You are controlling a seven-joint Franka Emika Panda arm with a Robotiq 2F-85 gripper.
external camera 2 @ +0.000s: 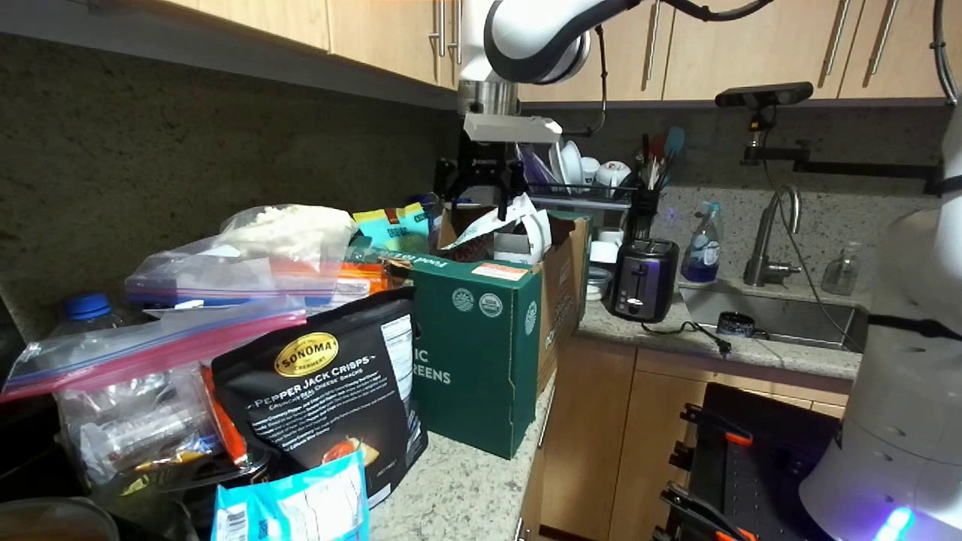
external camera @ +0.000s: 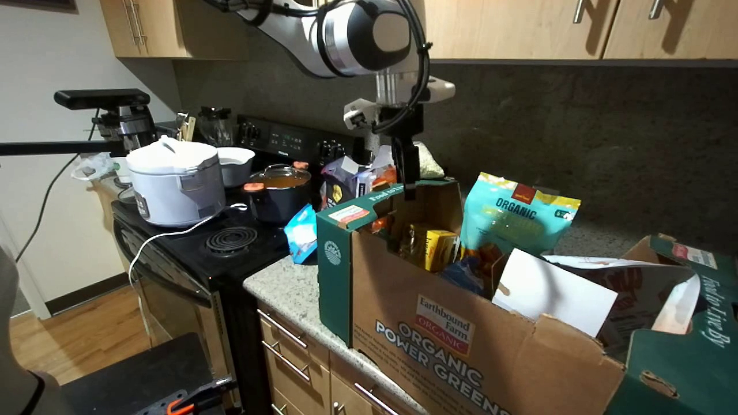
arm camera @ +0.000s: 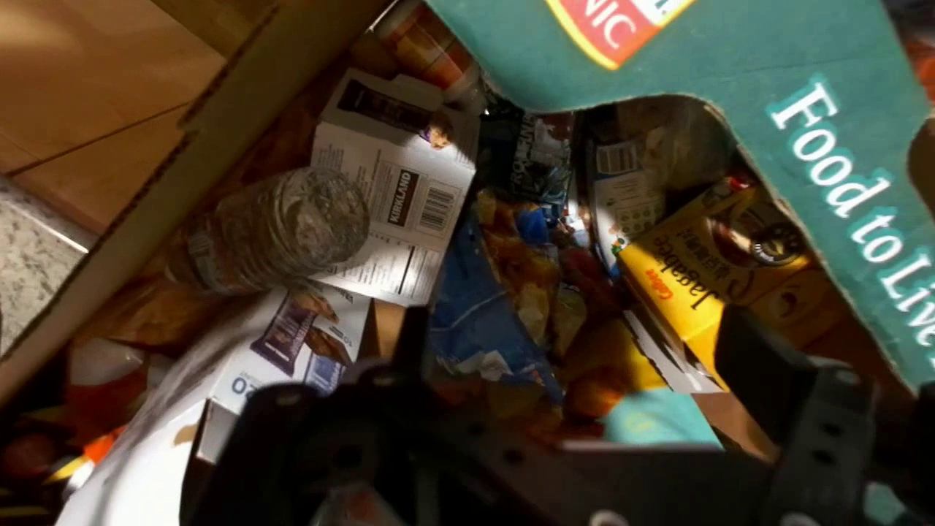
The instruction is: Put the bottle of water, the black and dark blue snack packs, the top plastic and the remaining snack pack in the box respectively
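Observation:
The brown and green cardboard box (external camera: 426, 357) stands on the counter, also seen in an exterior view (external camera 2: 473, 376). My gripper (external camera: 409, 190) points down at its opening, also in an exterior view (external camera 2: 479, 199). In the wrist view the fingers (arm camera: 577, 329) are apart with nothing between them. Inside lie a clear plastic bottle (arm camera: 314, 219), a dark blue pack (arm camera: 475, 307) and a yellow box (arm camera: 701, 270). Outside the box are a black snack pack (external camera 2: 323, 383), a light blue pack (external camera 2: 301, 503), a clear plastic bag with white contents (external camera 2: 293, 233) and a blue-capped bottle (external camera 2: 86, 306), partly hidden.
A teal pouch (external camera: 513, 213) sticks up from the box's back side. A white carton (external camera: 553, 291) rises above its front rim. A pot (external camera: 281, 196) and a white cooker (external camera: 176, 184) stand on the stove. A toaster (external camera 2: 642, 278) stands beyond the box. Cabinets hang overhead.

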